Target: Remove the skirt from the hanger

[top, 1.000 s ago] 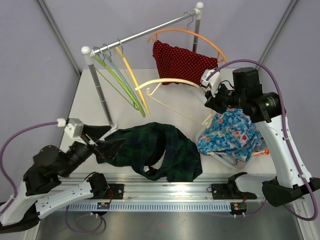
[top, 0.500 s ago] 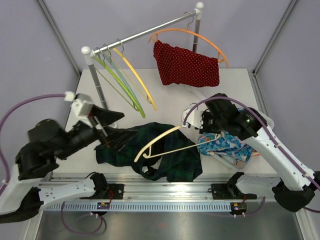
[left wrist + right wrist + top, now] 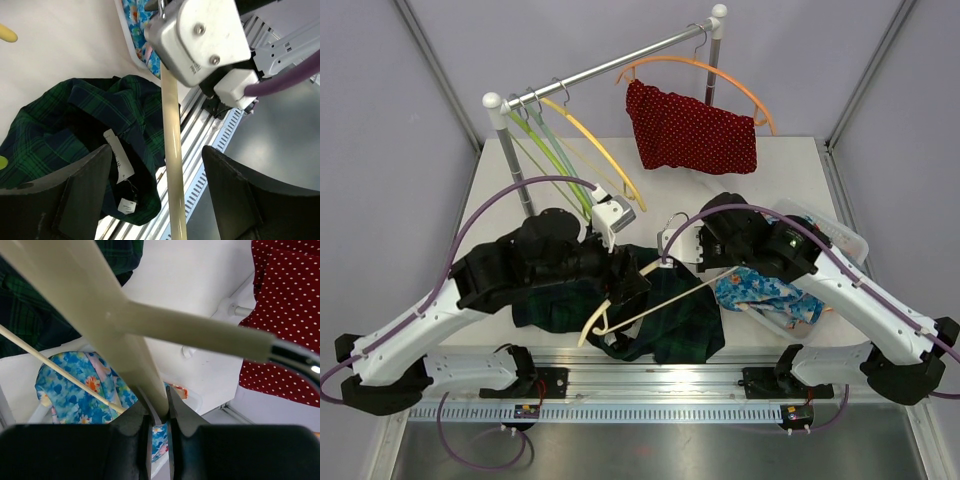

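- Top view: the right gripper holds the cream hanger by its neck, just under the hook, above the near middle of the table
- The hanger is bare and slants down toward the near edge; the plaid skirt lies crumpled on the table under it, off the hanger
- The left gripper reaches in over the skirt, beside the hanger's curved arm; from here I cannot tell how its fingers stand
- A floral cloth sits in a clear bin to the right; a red dotted skirt hangs from an orange hanger on the rack
- Left wrist view: only here does the left gripper show its spread: fingers wide, one on each side of the hanger's arm, neither touching it
- The skirt lies below, with a white label and a small tag showing on it
- Right wrist view: the right gripper is nearly closed, its fingers pinching the hanger where the arms meet
- The metal hook juts right toward the red skirt; the floral cloth and a corner of the plaid skirt lie beneath
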